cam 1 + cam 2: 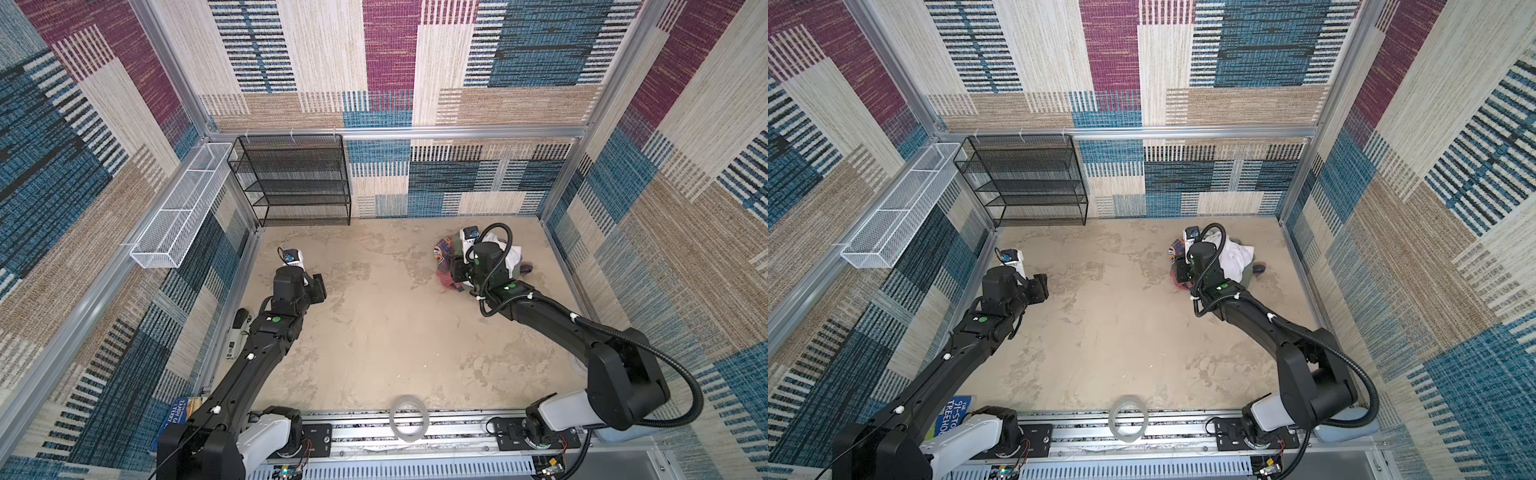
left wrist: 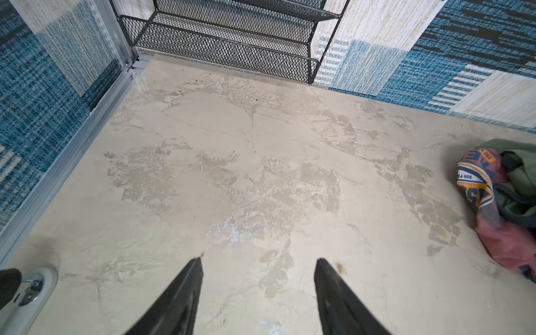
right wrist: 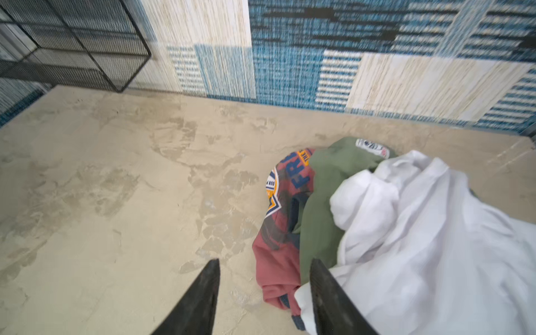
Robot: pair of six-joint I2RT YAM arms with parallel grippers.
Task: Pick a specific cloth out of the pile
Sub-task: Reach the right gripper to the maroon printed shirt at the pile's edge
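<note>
The pile [image 3: 377,220] lies near the back right wall, with a white garment [image 3: 429,232] on top of an olive green one [image 3: 324,185]. The cloth [image 3: 278,258], salmon-red with navy trim and a white, orange and navy print, sticks out at the pile's left side in both top views [image 1: 445,253] [image 1: 1176,250] and in the left wrist view [image 2: 510,246]. My right gripper [image 3: 265,260] is half open and closing, well above the cloth's edge: one finger is above the floor, the other above the white and green garments. My left gripper [image 2: 259,259] is open over bare floor, far from the pile.
A black mesh shelf [image 1: 295,183] stands at the back left. A white wire basket [image 1: 183,208] hangs on the left wall. A clear tape roll [image 1: 409,417] rests on the front rail, and a book [image 1: 185,409] lies by the left arm's base.
</note>
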